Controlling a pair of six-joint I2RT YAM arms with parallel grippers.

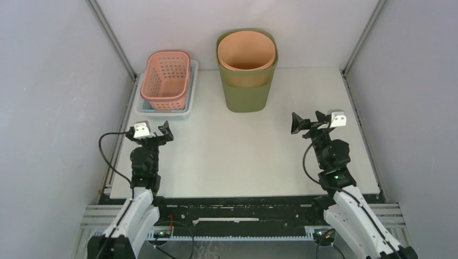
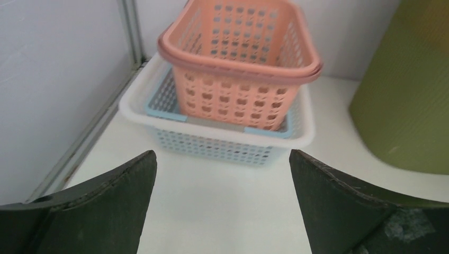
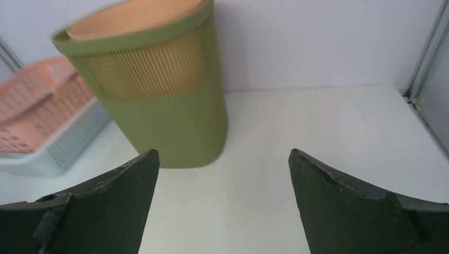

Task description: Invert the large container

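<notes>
The large container [image 1: 247,75] is a tall olive-green ribbed bin with an orange liner inside, standing upright at the back middle of the table. It also shows in the right wrist view [image 3: 159,90] and at the right edge of the left wrist view [image 2: 407,95]. My right gripper [image 1: 307,123] is open and empty, to the right of and nearer than the bin; in its own view [image 3: 222,159] the bin stands ahead to the left. My left gripper [image 1: 161,132] is open and empty at the near left, in its own view [image 2: 222,159] facing the baskets.
A pink perforated basket [image 1: 166,80] sits stacked in a pale blue and white basket [image 1: 190,105] at the back left, next to the left wall [image 1: 54,108]. The baskets show in the left wrist view [image 2: 238,69]. Metal frame posts [image 1: 362,38] stand at the back corners.
</notes>
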